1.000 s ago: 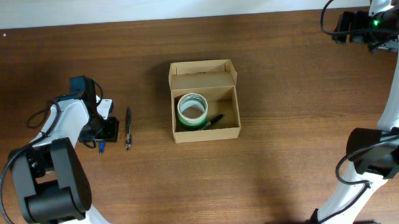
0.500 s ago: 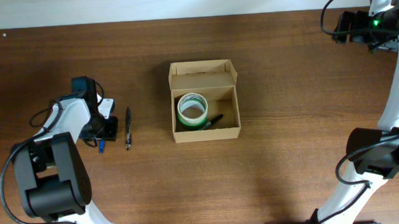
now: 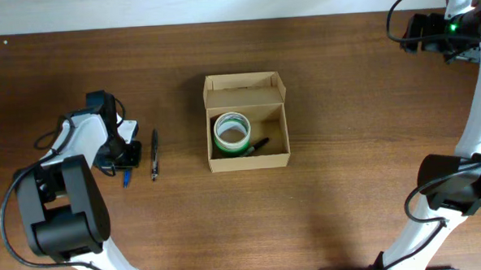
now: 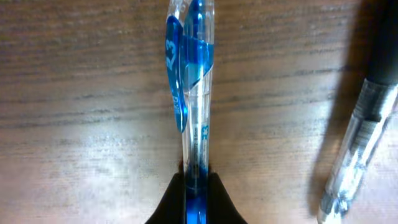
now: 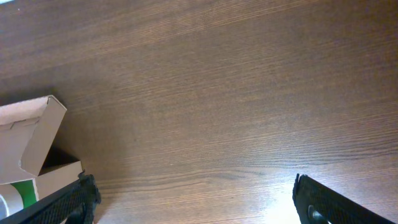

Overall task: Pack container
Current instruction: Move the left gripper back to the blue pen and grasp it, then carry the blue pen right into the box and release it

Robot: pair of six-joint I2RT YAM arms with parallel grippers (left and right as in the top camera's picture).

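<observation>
With a tape roll and dark pen already inside the open container at mid-bench, my left pincer grips the blue pen, a second pen waits alongside, and my right pincer hangs spread, empty.

a: in the left wrist view the blue pen runs off both the top and the bottom edge, so neither end shows. of the left gripper only two dark fingertips peek in, pinching the barrel.

b: the clear pen beside it is cut by the right and bottom edges. from overhead that gripper is buried under its own wrist.

a: the right wrist view catches just a corner of the container at the left edge, with a sliver of green tape roll.

b: and the right gripper shows only finger ends, clipped by the bottom edge, well apart.
</observation>
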